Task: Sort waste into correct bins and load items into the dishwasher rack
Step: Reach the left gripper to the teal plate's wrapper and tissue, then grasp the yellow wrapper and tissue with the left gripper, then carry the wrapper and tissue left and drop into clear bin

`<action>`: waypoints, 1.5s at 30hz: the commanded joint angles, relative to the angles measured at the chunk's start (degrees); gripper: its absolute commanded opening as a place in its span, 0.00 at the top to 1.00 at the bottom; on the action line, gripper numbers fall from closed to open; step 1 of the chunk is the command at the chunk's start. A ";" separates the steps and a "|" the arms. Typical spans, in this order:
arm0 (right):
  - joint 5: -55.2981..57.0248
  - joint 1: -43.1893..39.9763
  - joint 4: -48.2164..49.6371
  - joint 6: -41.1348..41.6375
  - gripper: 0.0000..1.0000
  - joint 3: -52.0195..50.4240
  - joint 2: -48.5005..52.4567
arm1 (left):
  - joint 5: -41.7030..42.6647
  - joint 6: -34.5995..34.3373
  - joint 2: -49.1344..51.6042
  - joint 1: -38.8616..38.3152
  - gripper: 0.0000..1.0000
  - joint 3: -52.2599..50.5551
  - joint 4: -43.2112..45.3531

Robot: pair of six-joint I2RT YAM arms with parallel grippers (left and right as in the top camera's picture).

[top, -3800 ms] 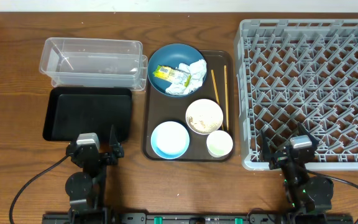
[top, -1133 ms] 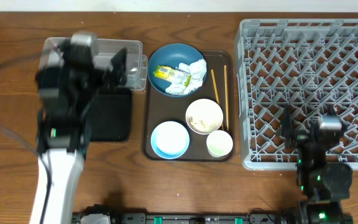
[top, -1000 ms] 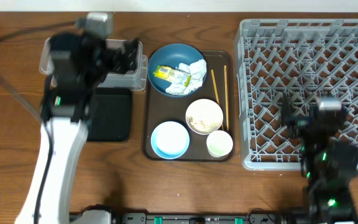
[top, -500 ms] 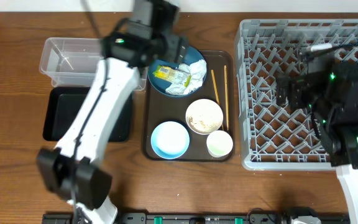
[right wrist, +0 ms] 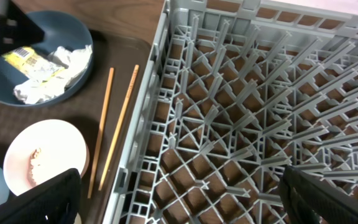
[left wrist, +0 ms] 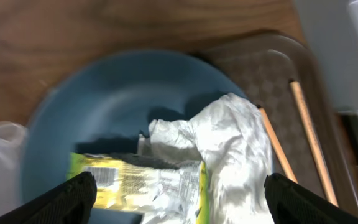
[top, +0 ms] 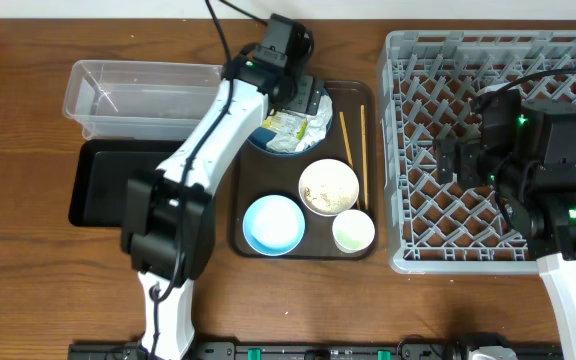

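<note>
- Left gripper (left wrist: 182, 196) over dark-blue bowl (left wrist: 98, 106), jaws spread wide, holding nothing.
- Bowl sits at far end of brown serving tray (top: 243, 180). Inside it: yellow-green snack wrapper (left wrist: 142, 180), with crumpled white tissue (left wrist: 229, 149) touching and partly overlapping it.
- Likely step: pick waste from bowl.
- Do well: straddle wrapper's narrow side, clear of tissue; descend straight, avoid bowl wall; pinch lightly, since foil slips; lift before swinging to clear plastic tub (top: 143, 95).
- Right gripper (right wrist: 188, 196) open, empty, above dishwasher rack (right wrist: 260, 93).

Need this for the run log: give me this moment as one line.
left claw: open over wrapper, tissue in blue bowl | right claw: open, empty, over rack | chopsticks: on tray
</note>
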 commanded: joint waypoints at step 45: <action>-3.72 0.35 -0.66 0.11 0.01 1.11 -0.17 | 1.51 -17.42 -11.17 8.46 0.94 2.10 -2.67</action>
